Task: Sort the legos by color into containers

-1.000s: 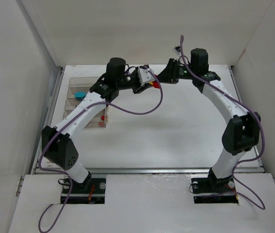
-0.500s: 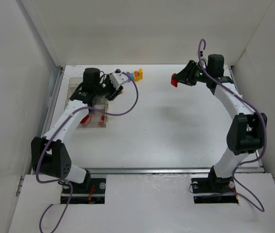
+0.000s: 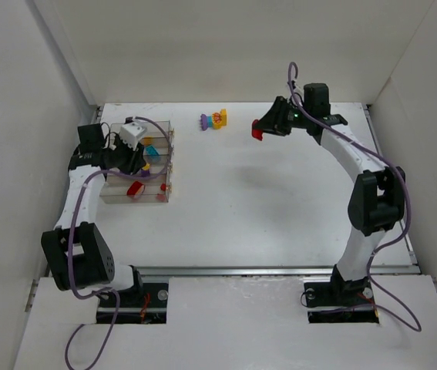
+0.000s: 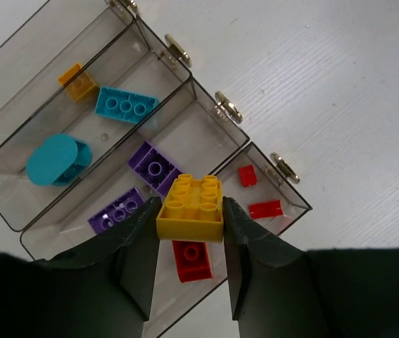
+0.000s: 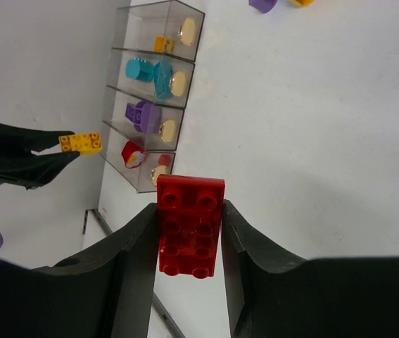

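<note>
Left gripper [image 4: 190,211] pinches a yellow brick [image 4: 189,201] above the bins [image 4: 255,151]; next I'd judge it needs carrying over the yellow bin [image 4: 44,46], then releasing.

You're working in a robot lab test cell: a white table [image 3: 280,208] boxed in by plain white panels [image 3: 233,46], with a left arm [image 3: 82,202] and right arm [image 3: 347,154] bolted side by side at its near edge.
</note>
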